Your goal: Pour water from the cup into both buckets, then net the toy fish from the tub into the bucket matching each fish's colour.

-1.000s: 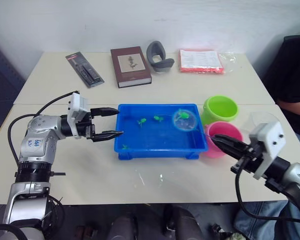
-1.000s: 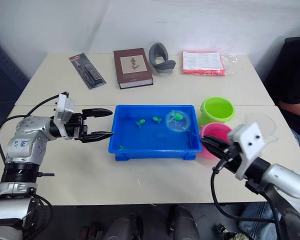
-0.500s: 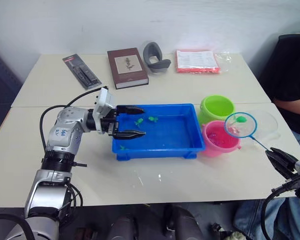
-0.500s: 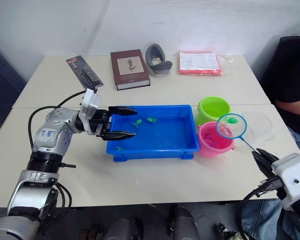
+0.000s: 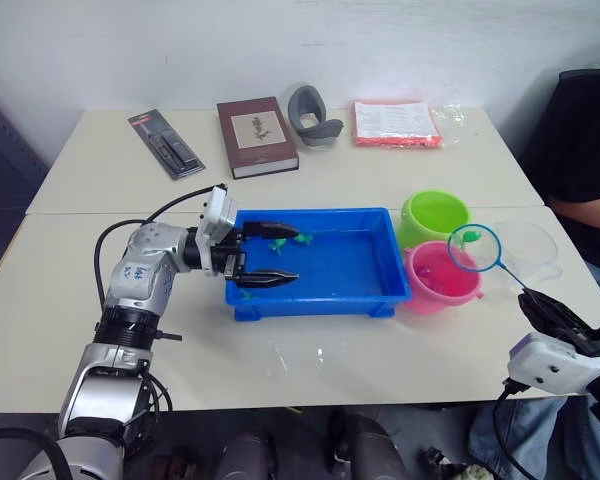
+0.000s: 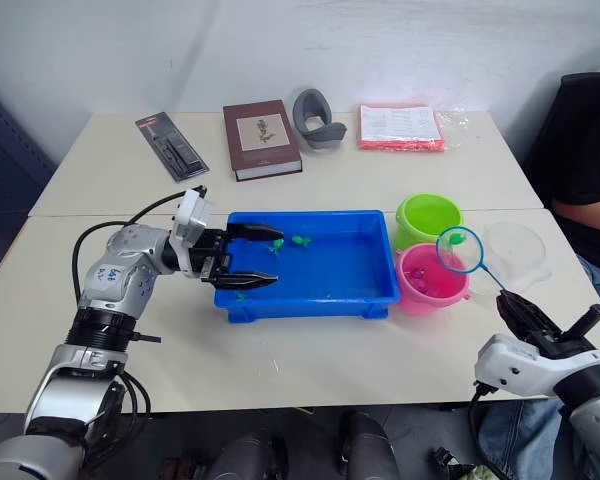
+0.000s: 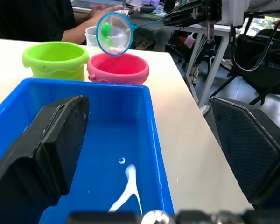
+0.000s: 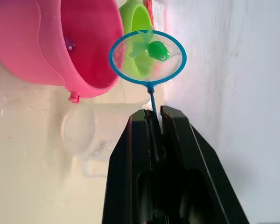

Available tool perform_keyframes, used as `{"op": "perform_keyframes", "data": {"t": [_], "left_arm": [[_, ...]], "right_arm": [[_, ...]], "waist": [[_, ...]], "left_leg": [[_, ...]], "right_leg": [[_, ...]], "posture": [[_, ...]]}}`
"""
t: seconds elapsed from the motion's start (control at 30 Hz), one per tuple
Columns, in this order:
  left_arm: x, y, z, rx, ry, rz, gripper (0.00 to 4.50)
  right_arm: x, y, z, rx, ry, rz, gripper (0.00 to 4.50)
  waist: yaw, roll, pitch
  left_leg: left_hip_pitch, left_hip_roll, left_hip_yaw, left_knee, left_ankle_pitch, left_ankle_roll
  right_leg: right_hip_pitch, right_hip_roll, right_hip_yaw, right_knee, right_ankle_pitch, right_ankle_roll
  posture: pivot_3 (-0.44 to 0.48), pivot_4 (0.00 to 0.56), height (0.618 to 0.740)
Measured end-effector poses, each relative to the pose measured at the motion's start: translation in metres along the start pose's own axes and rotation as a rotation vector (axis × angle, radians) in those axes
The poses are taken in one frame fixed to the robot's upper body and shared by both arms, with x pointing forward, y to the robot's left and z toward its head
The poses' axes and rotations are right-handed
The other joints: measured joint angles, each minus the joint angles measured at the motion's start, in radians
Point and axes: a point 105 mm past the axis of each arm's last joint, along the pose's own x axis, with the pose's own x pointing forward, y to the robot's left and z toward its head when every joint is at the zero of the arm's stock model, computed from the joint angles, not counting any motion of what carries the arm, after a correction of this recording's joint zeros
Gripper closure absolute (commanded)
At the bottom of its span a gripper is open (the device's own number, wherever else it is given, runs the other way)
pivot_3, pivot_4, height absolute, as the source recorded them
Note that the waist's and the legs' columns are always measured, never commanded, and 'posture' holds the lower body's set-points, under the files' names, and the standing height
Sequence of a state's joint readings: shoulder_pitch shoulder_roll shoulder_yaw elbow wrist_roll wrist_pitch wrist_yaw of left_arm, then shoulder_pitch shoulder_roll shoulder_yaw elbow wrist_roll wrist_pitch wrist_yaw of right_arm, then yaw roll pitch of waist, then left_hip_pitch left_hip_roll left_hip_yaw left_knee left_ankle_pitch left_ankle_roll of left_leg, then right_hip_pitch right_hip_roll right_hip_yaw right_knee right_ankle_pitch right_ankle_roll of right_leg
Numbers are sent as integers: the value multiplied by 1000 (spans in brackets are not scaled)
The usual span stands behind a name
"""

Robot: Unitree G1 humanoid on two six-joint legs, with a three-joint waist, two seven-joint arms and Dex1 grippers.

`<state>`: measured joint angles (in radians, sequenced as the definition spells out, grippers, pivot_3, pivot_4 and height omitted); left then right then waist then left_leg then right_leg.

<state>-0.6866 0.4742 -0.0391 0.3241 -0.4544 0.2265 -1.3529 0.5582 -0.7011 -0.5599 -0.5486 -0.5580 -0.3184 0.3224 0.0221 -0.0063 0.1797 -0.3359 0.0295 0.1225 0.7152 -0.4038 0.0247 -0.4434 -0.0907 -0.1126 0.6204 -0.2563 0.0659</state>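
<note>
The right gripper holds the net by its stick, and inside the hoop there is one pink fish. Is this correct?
Not quite: the fish in the net is green, not pink, as the right wrist view shows. The right gripper does hold the net by its stick.

Two pale desks stand pushed together against a plain white wall; a person in black sits far right.

net with green fish raised | beside pink bucket
</note>
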Motion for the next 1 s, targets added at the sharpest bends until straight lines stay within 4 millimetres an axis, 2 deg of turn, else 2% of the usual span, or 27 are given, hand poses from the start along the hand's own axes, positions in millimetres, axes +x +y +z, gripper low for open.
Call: {"op": "perform_keyframes", "data": {"t": [0.2,0.57,0.77,0.9,1.0], "left_arm": [[-5,-1,-5,-3,-11,49,36],[-4,-3,-9,5,-20,69,36],[-6,-3,-10,3,-21,81,36],[-7,-3,-10,5,-20,82,36],[-8,-3,-10,6,-17,84,36]], "right_arm": [[0,10,-5,-119,-9,-25,4500],[-4,24,3,-127,-101,32,4500],[-4,18,4,-164,-153,35,4500],[-6,8,-9,-190,-112,8,4500],[-10,11,-14,-190,-97,25,4500]], "waist": [[-3,0,0],[-2,0,0],[-4,0,0],[-1,0,0],[-2,0,0]], "left_leg": [[1,0,1,0,0,0],[1,0,1,0,0,0],[1,0,1,0,0,0],[1,0,1,0,0,0],[1,0,1,0,0,0]], "right_leg": [[0,0,1,0,0,0],[0,0,1,1,0,-1],[0,0,2,1,0,-1],[0,0,2,1,0,-1],[0,0,2,1,0,-1]], "posture": [[0,150,740],[0,150,740],[0,150,740],[0,150,740],[0,150,740]]}}
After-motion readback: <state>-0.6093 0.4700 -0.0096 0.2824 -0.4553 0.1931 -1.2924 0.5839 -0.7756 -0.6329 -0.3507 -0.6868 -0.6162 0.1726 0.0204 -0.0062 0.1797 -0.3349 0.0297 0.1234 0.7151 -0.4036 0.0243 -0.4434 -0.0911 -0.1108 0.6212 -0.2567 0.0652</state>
